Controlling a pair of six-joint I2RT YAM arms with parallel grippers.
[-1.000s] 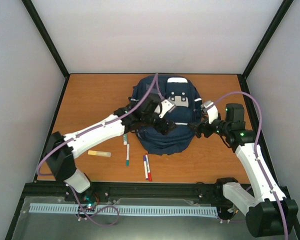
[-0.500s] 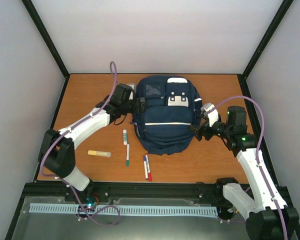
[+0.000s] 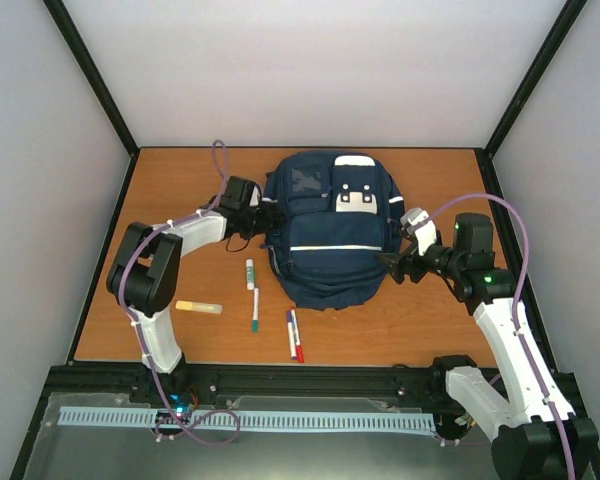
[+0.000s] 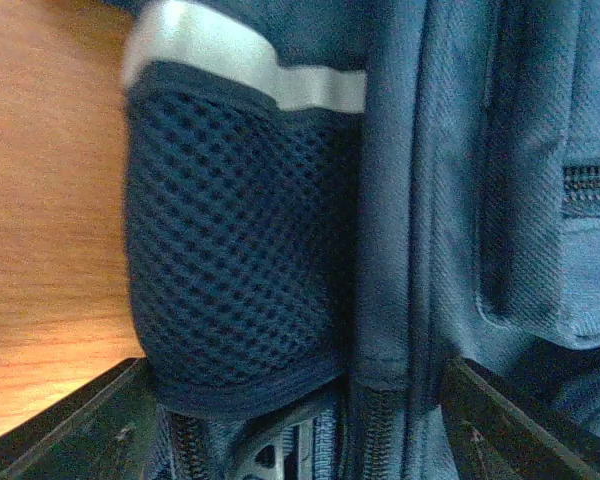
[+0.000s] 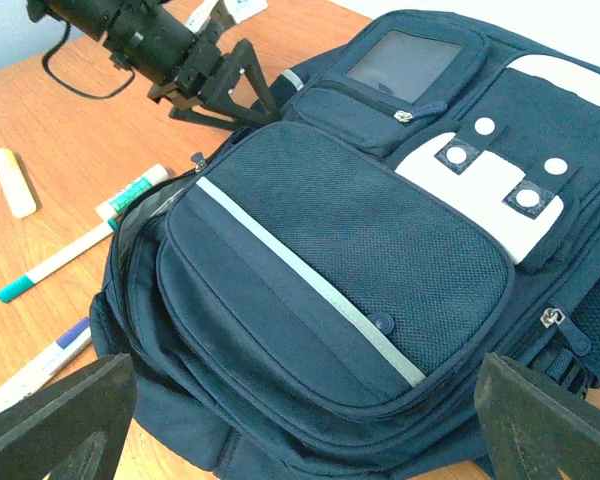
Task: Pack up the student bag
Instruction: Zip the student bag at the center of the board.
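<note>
the student bag (image 3: 330, 235) lies flat in the middle of the table (image 3: 180, 190), markers (image 3: 293, 335) loose beside it. the left fingers (image 4: 80, 430) gape at its mesh side pocket (image 4: 240, 240), the right fingers (image 5: 555, 420) at its opposite edge, both empty. likely step: opening the bag; next, pinching a zipper pull (image 5: 553, 317).

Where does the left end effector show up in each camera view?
Top external: left end effector at the left side of the student bag, mid-frame.
Left wrist: its fingers at the bottom corners, mesh pocket ahead.
Right wrist: upper left, beside the bag.
Shared landmark: the student bag.
</note>
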